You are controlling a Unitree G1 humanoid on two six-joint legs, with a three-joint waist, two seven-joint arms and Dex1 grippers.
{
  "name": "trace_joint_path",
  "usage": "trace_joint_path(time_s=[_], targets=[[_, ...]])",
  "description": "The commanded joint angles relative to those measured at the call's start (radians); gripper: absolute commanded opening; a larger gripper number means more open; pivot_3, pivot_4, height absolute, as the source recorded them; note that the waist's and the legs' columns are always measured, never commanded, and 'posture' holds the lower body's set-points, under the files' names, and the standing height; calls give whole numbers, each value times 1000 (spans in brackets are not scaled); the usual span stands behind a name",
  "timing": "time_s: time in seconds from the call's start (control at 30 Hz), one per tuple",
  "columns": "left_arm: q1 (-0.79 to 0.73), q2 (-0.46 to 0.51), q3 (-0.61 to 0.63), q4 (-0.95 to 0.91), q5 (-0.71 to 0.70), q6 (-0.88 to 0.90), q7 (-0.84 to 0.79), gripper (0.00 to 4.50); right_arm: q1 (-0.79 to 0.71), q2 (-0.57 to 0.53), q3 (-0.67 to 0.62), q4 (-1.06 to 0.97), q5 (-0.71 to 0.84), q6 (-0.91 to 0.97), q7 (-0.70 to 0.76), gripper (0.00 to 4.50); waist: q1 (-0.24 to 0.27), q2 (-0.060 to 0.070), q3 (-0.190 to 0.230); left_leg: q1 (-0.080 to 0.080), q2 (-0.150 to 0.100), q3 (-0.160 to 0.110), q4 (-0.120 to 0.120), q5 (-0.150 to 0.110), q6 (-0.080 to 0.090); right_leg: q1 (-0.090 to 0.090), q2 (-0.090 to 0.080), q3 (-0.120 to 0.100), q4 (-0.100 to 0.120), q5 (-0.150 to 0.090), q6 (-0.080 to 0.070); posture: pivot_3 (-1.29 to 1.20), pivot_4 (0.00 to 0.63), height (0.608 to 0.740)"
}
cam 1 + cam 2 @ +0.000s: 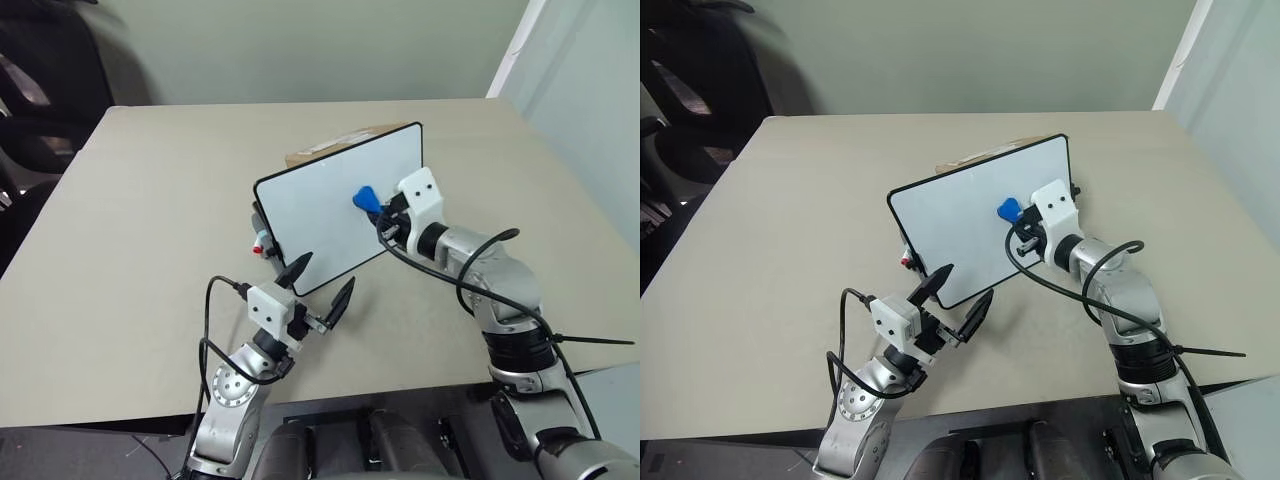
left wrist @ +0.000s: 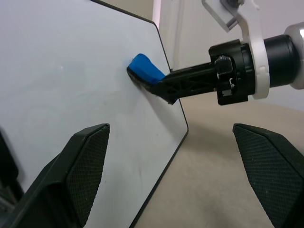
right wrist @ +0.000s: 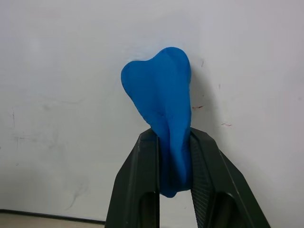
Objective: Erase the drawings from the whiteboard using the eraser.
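Evidently the wiping step was under way: the eraser (image 3: pixel 161 102), a squashed blue block, was pressed against the face of the whiteboard (image 1: pixel 320 205), at about three o'clock of the board's middle in the head views. Of the drawings (image 3: pixel 223 123) only a few faint red flecks showed in the right wrist view, just beside the eraser at its three o'clock; the rest of the white surface had only faint grey smudges and small dark marks, mostly left of the eraser. By my reading the job was nearly done, and the next move called for a short stroke across those flecks with the pressure kept on.

The right gripper (image 3: pixel 175 156) pinched the eraser's lower half between its black fingers, the block bulging out past the tips. The whiteboard stood tilted on the table (image 1: pixel 130 250), propped against a cardboard box (image 1: pixel 335 145). The left gripper (image 1: pixel 318 285) hung spread and empty near the board's lower edge, at six o'clock, holding nothing.
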Motion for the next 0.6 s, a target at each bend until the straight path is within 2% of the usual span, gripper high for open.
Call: trace_joint_path(time_s=[0.03, 0.13, 0.27, 0.43, 0.6], targets=[[10, -1, -1, -45, 1, -10, 3, 4500, 36, -28, 80, 25, -33, 47, 11, 524, -2, 0, 0, 0, 0, 0, 0, 0, 0, 0, 0, 0, 0, -1, 0, 0, 150, 740], [13, -1, 2, -49, -3, -10, 4, 4500, 49, -48, 97, 34, -39, 58, 11, 524, -3, 0, 0, 0, 0, 0, 0, 0, 0, 0, 0, 0, 0, -4, 5, 0, 150, 740], [11, -1, 6, -47, -6, -10, 2, 4500, 51, -67, 58, -2, -23, 41, 18, 524, -2, 0, 0, 0, 0, 0, 1, 1, 0, 1, 0, 0, 0, 2, 5, 0, 150, 740], [-6, 6, 8, -23, -4, -13, -9, 4500, 60, -74, -93, -99, 57, 57, 17, 524, 1, 0, 0, 0, 0, 0, 1, 3, 0, 1, 0, 0, 0, 4, 5, 0, 150, 740], [-19, 2, -7, 2, 12, -18, -10, 4500, 164, -169, -235, -239, 119, 105, 44, 524, 14, 0, 0, -1, 0, 0, 1, 1, 2, 2, 0, 0, -1, 0, 4, 0, 150, 740]])
